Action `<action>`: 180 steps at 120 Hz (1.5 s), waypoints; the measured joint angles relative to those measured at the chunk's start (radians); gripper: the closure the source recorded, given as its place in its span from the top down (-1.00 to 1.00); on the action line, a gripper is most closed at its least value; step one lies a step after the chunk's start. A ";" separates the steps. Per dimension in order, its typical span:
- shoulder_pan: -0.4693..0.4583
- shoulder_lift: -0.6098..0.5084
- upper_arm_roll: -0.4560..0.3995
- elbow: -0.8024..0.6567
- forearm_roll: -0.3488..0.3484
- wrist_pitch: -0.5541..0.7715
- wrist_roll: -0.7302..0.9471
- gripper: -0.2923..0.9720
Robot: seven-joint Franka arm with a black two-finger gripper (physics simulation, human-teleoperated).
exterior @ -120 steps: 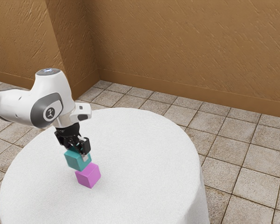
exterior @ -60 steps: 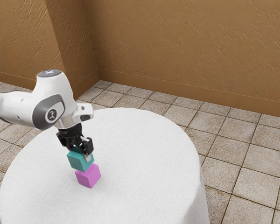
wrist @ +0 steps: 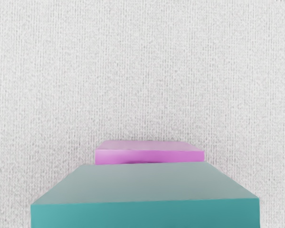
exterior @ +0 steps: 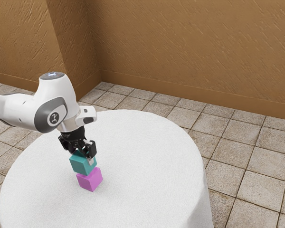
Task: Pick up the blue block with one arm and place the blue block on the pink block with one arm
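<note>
The blue block (exterior: 81, 165), teal in colour, is held in my gripper (exterior: 84, 156), whose black fingers are shut on it from two sides. It hangs just above the pink block (exterior: 90, 179), which rests on the white round table (exterior: 147, 161). Whether the two blocks touch I cannot tell; the blue one sits slightly toward the exterior view's left of the pink one. In the wrist view the blue block (wrist: 145, 197) lies close under my hand, and a strip of the pink block (wrist: 149, 152) shows beyond it.
The table's white cloth spreads wide to the exterior view's right of the blocks. Brown walls (exterior: 194, 42) and a tiled floor (exterior: 247, 156) surround the table; its near edge runs along the view's lower left.
My gripper has carried the blue block a little to the exterior view's right and down, from beside the pink block's upper left to nearly over it.
</note>
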 joint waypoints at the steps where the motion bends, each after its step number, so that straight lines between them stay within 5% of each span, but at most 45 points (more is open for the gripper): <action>1: 0.000 0.000 0.000 0.000 0.000 0.000 -0.001 -0.02; 180: -0.001 0.006 -0.020 0.006 0.041 -0.005 0.019 -0.02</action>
